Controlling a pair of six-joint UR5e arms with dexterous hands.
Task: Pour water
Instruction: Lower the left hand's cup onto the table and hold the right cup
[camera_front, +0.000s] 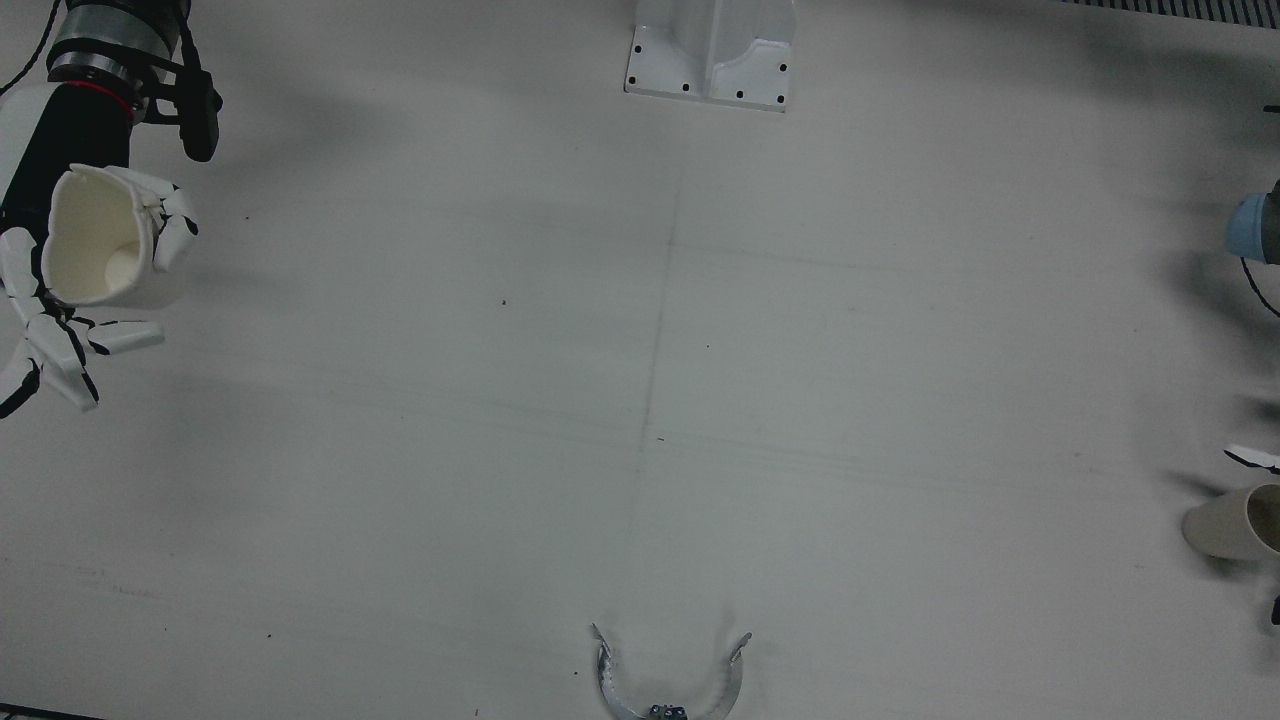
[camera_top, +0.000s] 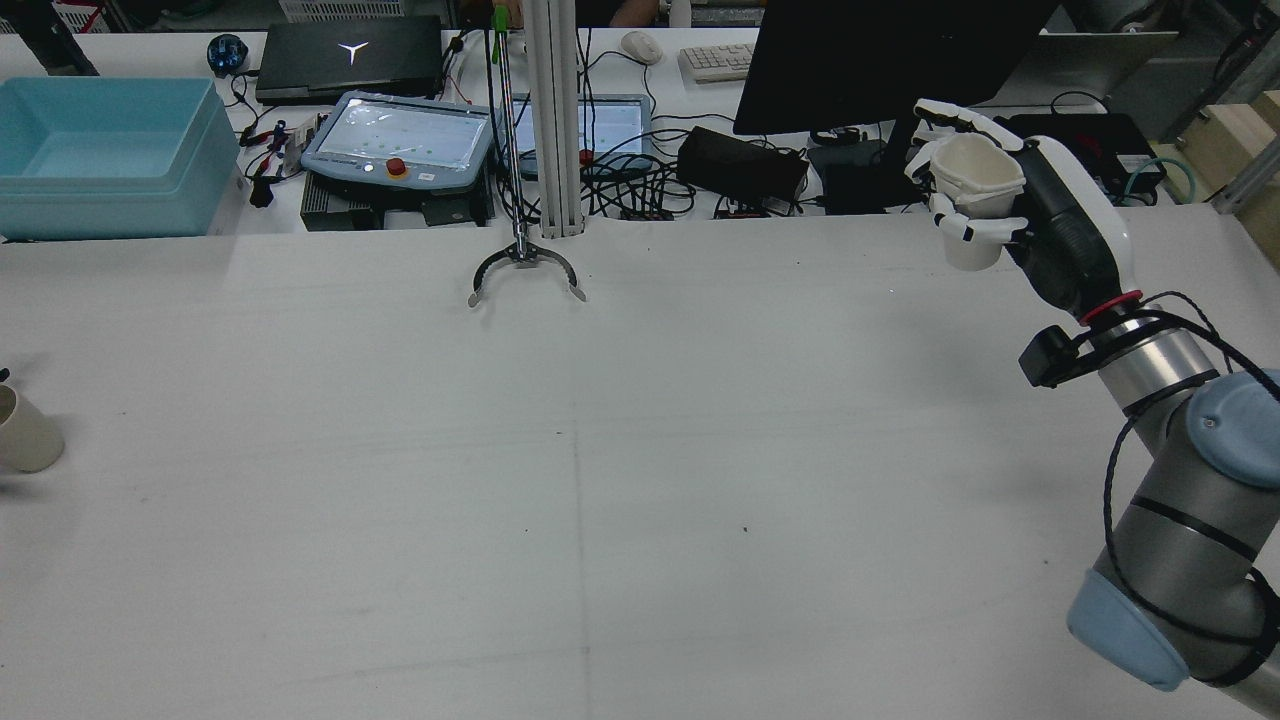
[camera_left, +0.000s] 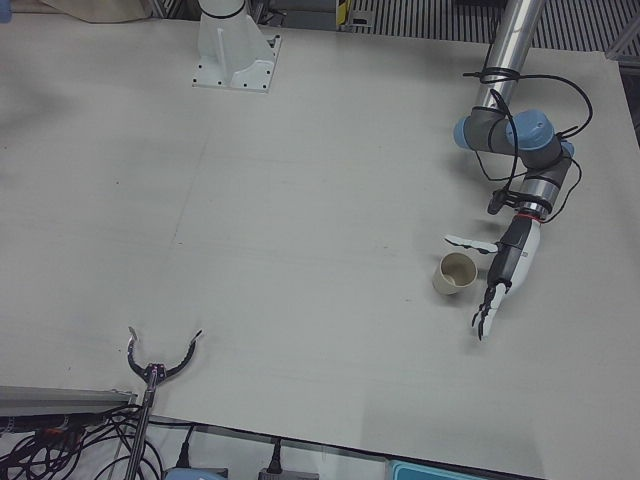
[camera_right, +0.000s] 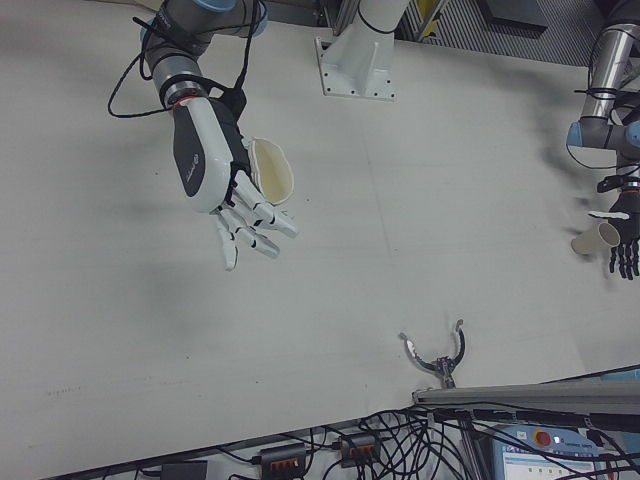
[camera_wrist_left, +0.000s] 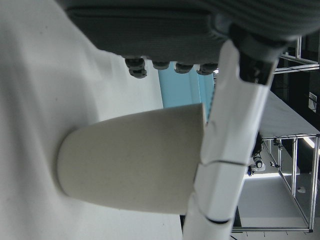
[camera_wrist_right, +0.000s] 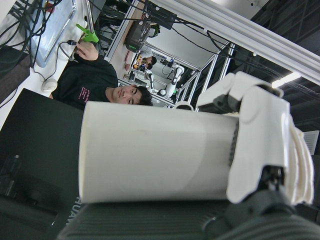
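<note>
Rear view has the right hand (camera_top: 975, 190) up in the air at the far right of the table (camera_top: 640, 480), short of the far edge and in front of the cluttered desk (camera_top: 640, 150) side, with its fingers clamped round a white paper cup (camera_top: 975, 200). The rim of that cup is squashed out of round, more of a heart shape from above in the front view (camera_front: 95, 240), so the grip is clearly biting into thin, soft-walled stuff. Cup stays roughly upright, mouth up.

The second cup (camera_left: 455, 273) sits on the table way over at the left edge, cream coloured, smooth, tapered, standing upright with its mouth open to the top. The left hand (camera_left: 500, 275) is right beside it with fingers spread apart and pointing out straight, not wrapped on anything. In the left hand view one finger (camera_wrist_left: 225, 150) lies along the cup's rim, can't tell if it really touches.

Between the two cups it's just a big stretch of plain white table, matte with a faint seam down the middle. Only thing near the far middle edge is a curved metal claw (camera_top: 525, 270) hanging from a thin rod.
</note>
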